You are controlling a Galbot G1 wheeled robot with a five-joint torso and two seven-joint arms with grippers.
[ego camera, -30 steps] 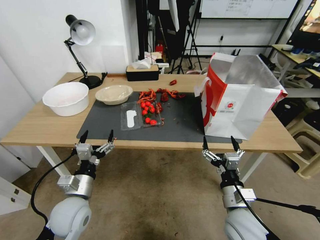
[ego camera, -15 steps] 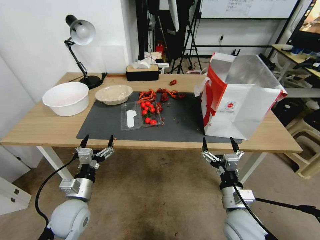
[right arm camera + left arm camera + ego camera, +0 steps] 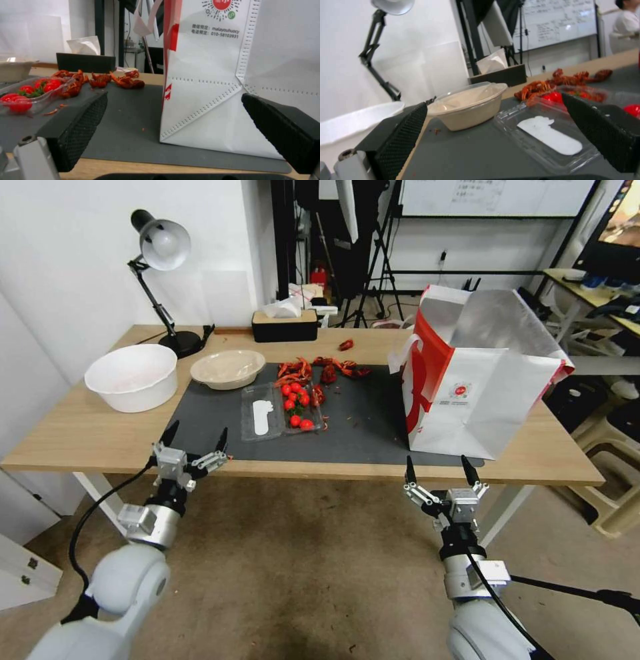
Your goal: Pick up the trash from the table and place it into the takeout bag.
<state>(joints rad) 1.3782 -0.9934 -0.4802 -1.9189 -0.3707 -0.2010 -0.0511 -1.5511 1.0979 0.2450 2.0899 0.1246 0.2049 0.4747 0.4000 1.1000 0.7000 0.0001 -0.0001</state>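
On the mat, head view: mat (image 3: 360,423) lies on the table (image 3: 80,437); it is the landmark.
Bag (image 3: 480,380): upright and open-topped on the mat's right end.
Trash: beige bowl (image 3: 228,369) on the mat's far left corner; clear tray (image 3: 280,410) of red tomatoes mid-mat; red shells (image 3: 323,370) along the mat's far edge.
White bowl (image 3: 132,377): left of the mat, on bare wood.
Left gripper (image 3: 195,439): at the mat's near left corner, jaws wide, holding nothing.
Right gripper (image 3: 440,467): below the mat's near right edge, before the bag, jaws wide, empty.
Left wrist view: fingers (image 3: 403,130) frame the beige bowl (image 3: 470,107) and tray (image 3: 550,135) on the mat.
Right wrist view: fingers (image 3: 80,120) frame the bag (image 3: 233,82) standing on the mat; shells (image 3: 113,80) beyond.
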